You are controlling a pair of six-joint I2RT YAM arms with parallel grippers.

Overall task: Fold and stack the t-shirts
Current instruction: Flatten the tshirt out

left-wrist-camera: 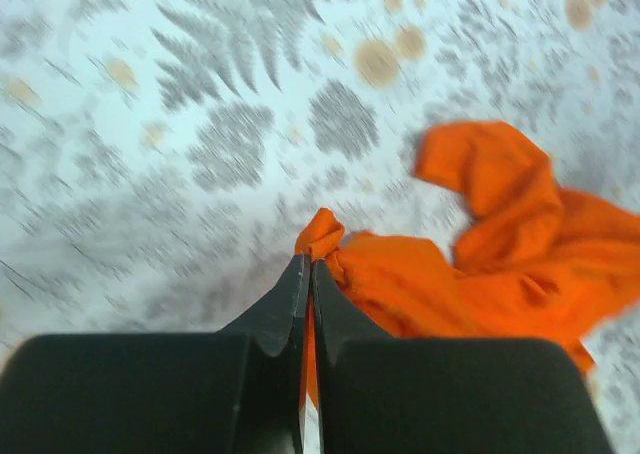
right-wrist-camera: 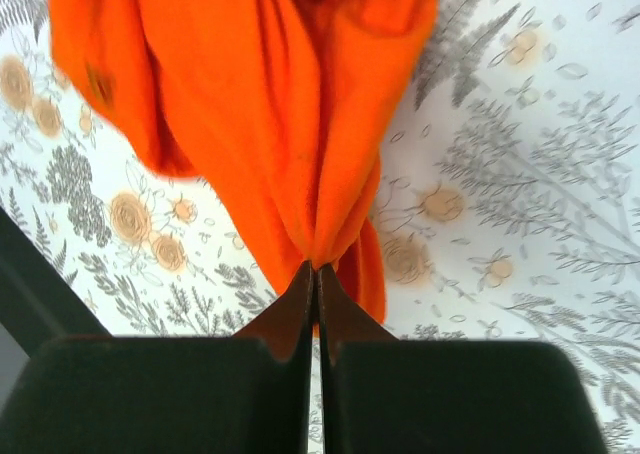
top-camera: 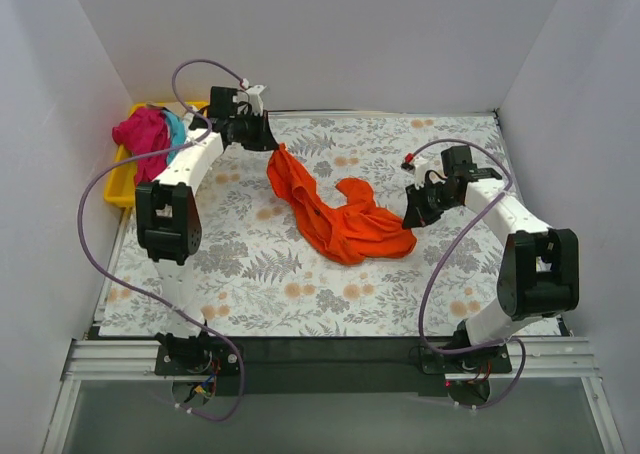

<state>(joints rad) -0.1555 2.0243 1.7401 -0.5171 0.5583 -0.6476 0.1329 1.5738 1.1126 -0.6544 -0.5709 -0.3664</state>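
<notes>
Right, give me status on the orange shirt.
Left gripper shut on orange shirt edge. Right gripper shut on its other end. Shirt crumpled between them, unfolded. Other shirts heaped in yellow tray, far left; nothing blocking.

surface: floral table (top-camera: 250,264) | on it: orange t-shirt (top-camera: 340,219) — yellow tray (top-camera: 120,194)

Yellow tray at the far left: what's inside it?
A crumpled magenta t-shirt with a teal t-shirt beside it, heaped above the rim of the yellow tray. Whatever lies beneath them, and the tray's floor, is covered.
</notes>
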